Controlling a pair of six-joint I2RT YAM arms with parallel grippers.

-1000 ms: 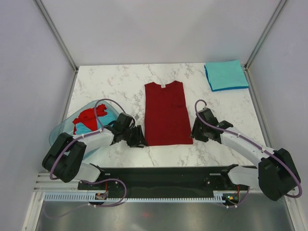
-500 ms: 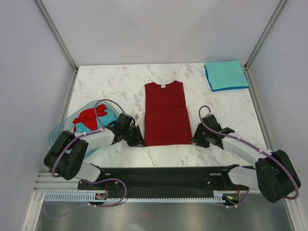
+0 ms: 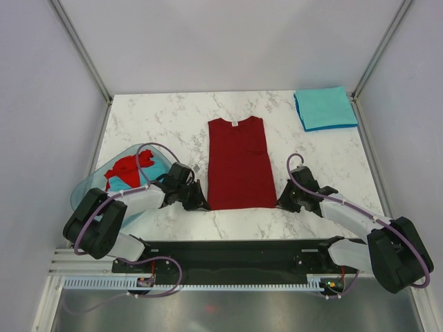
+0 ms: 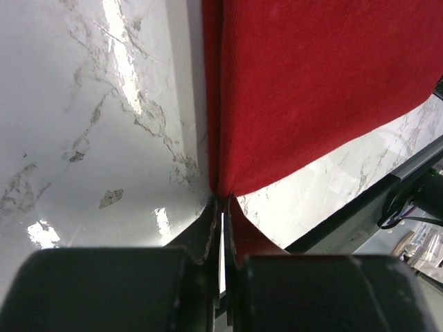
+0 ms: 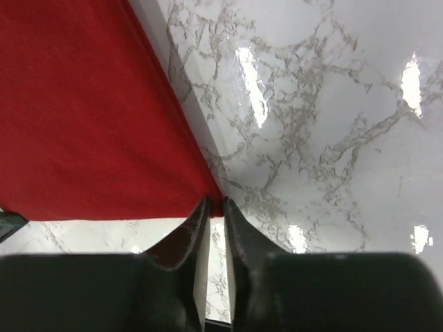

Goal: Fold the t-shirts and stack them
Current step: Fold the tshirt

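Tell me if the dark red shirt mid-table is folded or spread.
Partly folded: the dark red shirt lies as a narrow rectangle, no sleeves sticking out, at full length.

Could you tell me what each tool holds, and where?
Left tool: the dark red cotton t-shirt, by its near left corner. Right tool: at its near right corner, grip unclear.

A dark red t-shirt (image 3: 239,162), folded into a long strip, lies flat in the middle of the bench (image 3: 159,117). Its white neck label (image 3: 234,124) is at the far end, and its near left corner is pinched in the left claw (image 4: 223,204). A folded teal t-shirt (image 3: 325,107) sits at the far right corner. A crumpled red t-shirt (image 3: 124,168) and a teal one (image 3: 119,184) are bunched together at the left.
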